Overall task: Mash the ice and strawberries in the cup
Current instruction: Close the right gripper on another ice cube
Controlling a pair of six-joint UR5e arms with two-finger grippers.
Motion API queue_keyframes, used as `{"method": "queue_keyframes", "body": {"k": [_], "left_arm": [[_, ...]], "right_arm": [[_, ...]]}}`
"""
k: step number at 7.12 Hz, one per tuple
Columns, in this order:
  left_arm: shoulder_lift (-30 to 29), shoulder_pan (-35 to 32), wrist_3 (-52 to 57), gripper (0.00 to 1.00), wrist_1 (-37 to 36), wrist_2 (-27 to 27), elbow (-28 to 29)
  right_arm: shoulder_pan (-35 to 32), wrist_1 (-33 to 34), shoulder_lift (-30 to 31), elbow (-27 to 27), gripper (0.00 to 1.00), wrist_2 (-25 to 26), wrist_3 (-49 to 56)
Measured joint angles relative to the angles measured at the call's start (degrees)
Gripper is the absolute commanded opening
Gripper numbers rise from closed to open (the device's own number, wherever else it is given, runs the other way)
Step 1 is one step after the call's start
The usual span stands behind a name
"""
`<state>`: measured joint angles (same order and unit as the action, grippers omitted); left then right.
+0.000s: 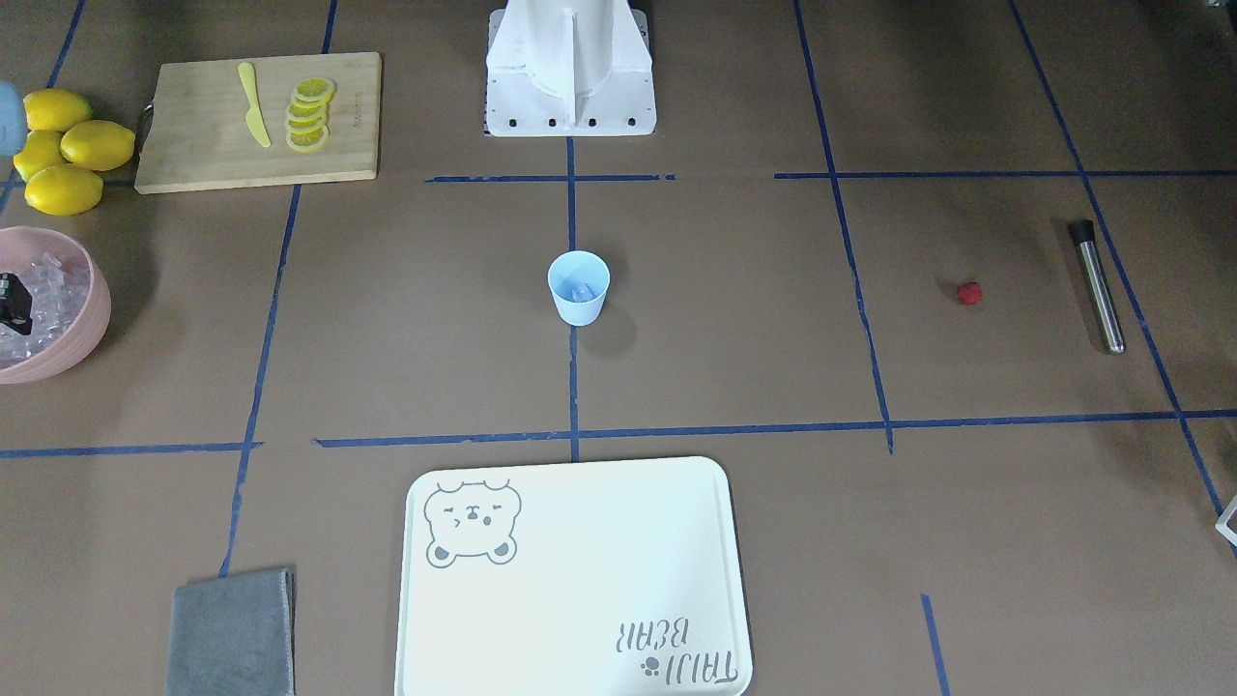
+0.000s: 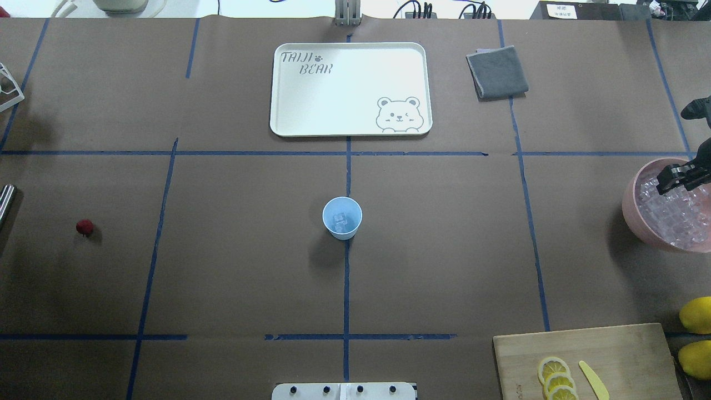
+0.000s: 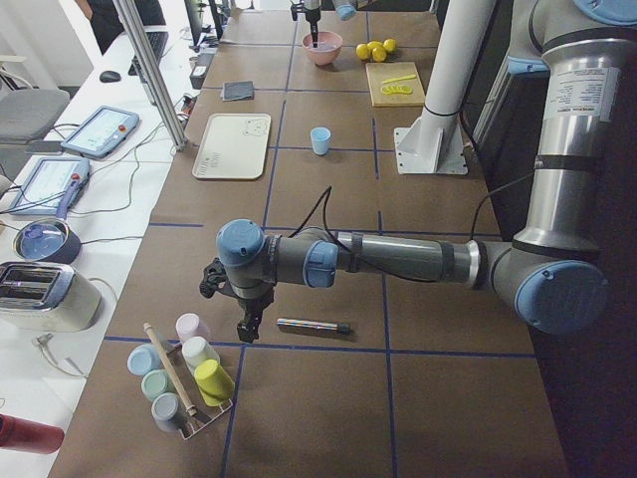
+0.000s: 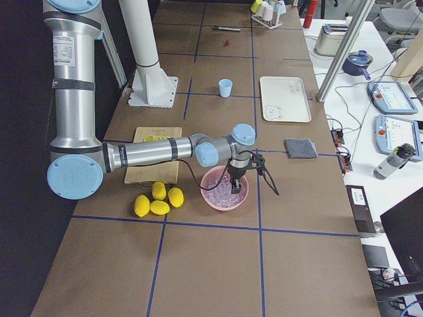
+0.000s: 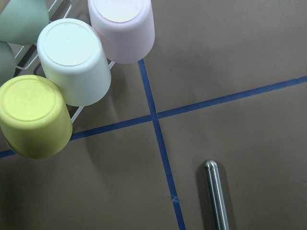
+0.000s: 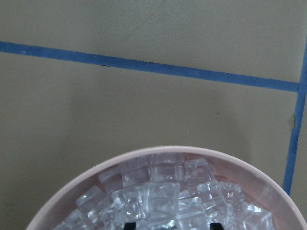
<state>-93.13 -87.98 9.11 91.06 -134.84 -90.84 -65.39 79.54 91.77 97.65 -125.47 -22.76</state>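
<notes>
Front view: the bowl [image 1: 82, 329] is cut off by the edge. Only a black bit of the right gripper [image 1: 12, 302] shows inside it, on the ice [image 1: 43, 280]. The cup [image 1: 579, 287] stands mid-table, well apart from that gripper, with a little ice in it. The strawberry [image 1: 969, 293] lies far on the other side, near a metal stick [image 1: 1099, 286].

Overhead view: the right gripper is half out of the picture, over the bowl.

Left side view: the left gripper [image 3: 244, 324] hangs just beside the stick. I cannot tell if it is open.

Right wrist view: two black fingertips [image 6: 129, 226] peek in, wide apart, just over the ice. Whether they touch it is hard to tell.
</notes>
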Motion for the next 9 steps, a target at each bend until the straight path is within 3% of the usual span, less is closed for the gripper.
{"method": "queue_keyframes", "body": {"k": [6, 9], "left_arm": [[0.0, 0.0, -0.1, 1.00, 0.0, -0.1, -0.2], [0.0, 0.0, -0.1, 1.00, 0.0, -0.1, -0.3]], "right_arm": [[0.9, 0.1, 0.3, 0.0, 0.58, -0.1, -0.1], [0.9, 0.1, 0.3, -0.1, 0.06, -0.1, 0.0]]}}
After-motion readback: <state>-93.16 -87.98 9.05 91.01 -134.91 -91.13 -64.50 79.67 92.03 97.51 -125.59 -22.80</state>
